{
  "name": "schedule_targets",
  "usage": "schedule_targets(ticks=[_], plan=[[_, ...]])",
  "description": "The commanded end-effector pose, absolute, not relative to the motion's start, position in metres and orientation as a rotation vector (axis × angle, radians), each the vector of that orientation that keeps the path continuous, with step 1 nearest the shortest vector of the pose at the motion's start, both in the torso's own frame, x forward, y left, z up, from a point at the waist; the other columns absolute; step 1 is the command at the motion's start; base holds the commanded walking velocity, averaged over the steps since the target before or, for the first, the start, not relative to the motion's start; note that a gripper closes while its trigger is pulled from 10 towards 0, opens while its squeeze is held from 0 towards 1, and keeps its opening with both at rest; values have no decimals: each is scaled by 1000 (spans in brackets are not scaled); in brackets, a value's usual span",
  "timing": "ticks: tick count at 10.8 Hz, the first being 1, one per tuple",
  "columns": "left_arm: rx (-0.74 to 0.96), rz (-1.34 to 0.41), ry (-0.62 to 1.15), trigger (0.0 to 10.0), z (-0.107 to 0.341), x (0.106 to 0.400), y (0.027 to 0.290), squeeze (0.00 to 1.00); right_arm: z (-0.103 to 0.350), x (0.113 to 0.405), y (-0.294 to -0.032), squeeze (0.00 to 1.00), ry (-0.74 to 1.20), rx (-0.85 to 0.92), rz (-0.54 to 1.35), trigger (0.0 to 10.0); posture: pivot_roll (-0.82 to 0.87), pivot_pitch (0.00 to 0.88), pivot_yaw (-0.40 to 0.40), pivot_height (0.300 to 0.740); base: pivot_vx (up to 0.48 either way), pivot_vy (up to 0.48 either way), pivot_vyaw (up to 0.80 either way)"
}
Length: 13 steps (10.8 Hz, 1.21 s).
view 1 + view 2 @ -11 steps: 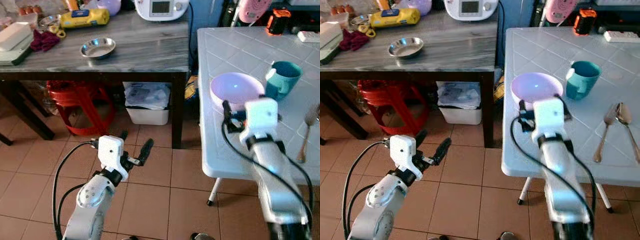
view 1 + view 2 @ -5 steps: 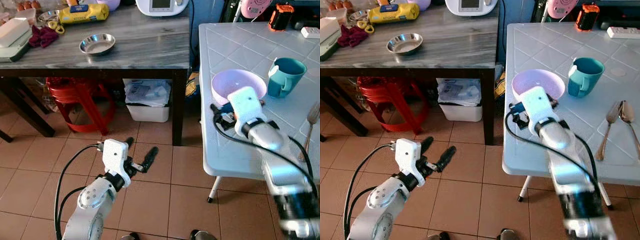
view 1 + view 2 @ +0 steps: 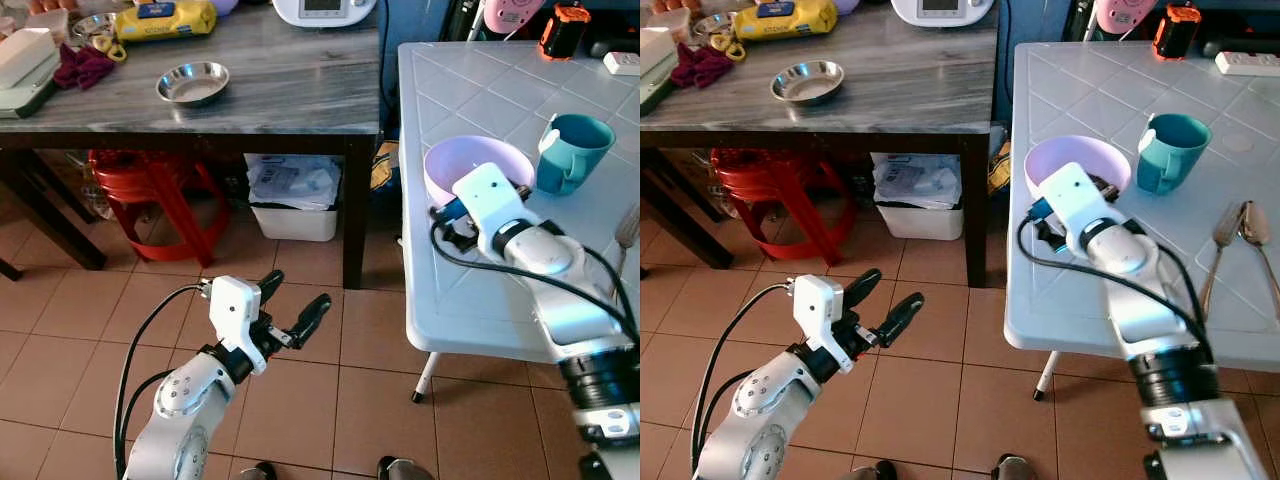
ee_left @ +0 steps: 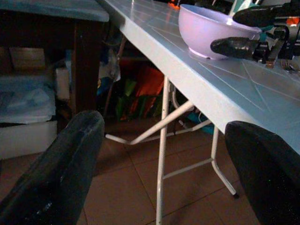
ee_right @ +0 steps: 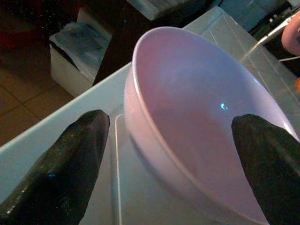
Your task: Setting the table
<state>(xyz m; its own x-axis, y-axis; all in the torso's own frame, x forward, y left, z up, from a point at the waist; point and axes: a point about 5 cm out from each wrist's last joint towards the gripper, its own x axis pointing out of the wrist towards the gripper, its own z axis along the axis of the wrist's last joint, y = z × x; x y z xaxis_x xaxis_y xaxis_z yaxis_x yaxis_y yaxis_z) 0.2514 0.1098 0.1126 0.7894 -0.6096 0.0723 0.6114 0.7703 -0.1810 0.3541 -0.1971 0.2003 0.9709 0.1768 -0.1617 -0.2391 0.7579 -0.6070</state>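
The right gripper [image 5: 168, 154] was at the near rim of the pink bowl [image 3: 1077, 165], its two black fingers [image 5: 56, 164] spread wide apart, one outside the bowl's wall over the worktop and the other reaching across the bowl's mouth; nothing was clamped between them. In the left wrist view the same fingers appeared at the bowl's rim, one above the other with a gap between. The bowl stood upright near the left edge of the white tiled worktop [image 3: 1070, 300]. Just beside it, further to the right, stood a teal mug [image 3: 1168, 152]. Further right and nearer the robot lay a fork [image 3: 1215, 260] and a spoon [image 3: 1250, 245] side by side.

The left gripper [image 3: 290, 315] hung high over the brown tiled floor [image 3: 60, 340], well apart from the white worktop, with its fingers [image 4: 61, 173] spread open and holding nothing.

To the left stood a dark grey worktop [image 3: 280, 95], carrying a small steel dish [image 3: 192, 82], a yellow packet [image 3: 165, 18], a dark red cloth [image 3: 80, 68] and a white appliance with a screen [image 3: 322, 8]. Beneath it were a red stool [image 3: 150, 195] and a white bin [image 3: 295, 215] with crumpled plastic in it.
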Motion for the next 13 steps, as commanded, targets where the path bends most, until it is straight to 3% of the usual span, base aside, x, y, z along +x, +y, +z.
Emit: schedule_targets(ticks=[1, 2, 3, 13], plan=[[-189, -677, -27, 10000, 116, 251, 110, 0, 198, 357, -196, 0, 116, -697, 252, 10000, -114, 197, 69, 740, 0, 0, 0], [-190, -678, -32, 10000, 116, 252, 110, 0, 193, 358, -200, 0, 143, -701, 258, 10000, -113, 196, 68, 740, 0, 0, 0], [-188, -675, -35, 10000, 116, 253, 110, 0, 189, 360, -203, 0, 165, -703, 257, 0, -111, 194, 66, 740, 0, 0, 0], [-157, -660, -16, 10000, 114, 253, 115, 0, 176, 358, -209, 0, 204, -784, 317, 0, -97, 197, 77, 740, 0, 0, 0]])
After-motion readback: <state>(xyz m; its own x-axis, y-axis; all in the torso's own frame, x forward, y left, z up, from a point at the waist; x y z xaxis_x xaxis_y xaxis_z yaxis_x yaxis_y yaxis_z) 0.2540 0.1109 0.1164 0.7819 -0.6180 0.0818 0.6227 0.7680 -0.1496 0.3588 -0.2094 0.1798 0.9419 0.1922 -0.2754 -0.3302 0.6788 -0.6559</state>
